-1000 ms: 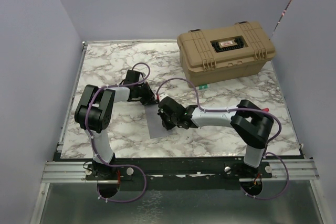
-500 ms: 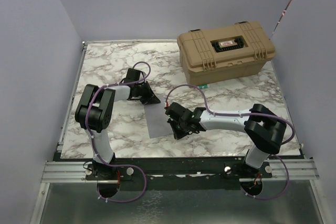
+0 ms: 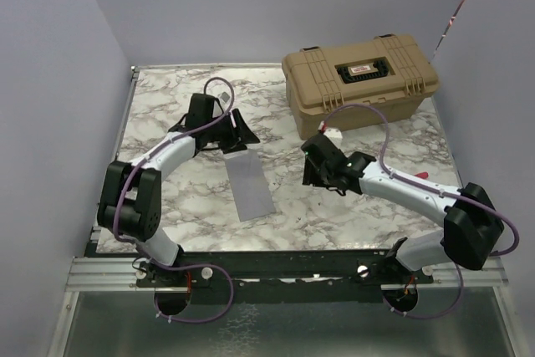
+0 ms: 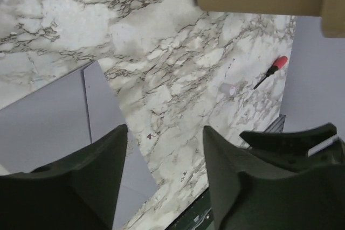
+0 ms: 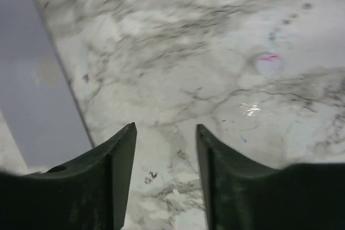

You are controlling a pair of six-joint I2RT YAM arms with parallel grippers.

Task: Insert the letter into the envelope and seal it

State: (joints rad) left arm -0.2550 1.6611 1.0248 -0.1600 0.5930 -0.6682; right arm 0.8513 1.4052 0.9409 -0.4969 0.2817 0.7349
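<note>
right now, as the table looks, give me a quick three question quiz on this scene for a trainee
1. True or false: the left gripper is clamped on the envelope.
2. Which thing stands at the far right of the table? A) tan toolbox B) blue bucket C) white plate
3. Fill in: the right gripper hangs over the table beside the envelope with its jaws ___.

Key:
1. False. Its jaws stand apart with nothing between them, and the envelope lies flat on the table.
2. A
3. open
</note>
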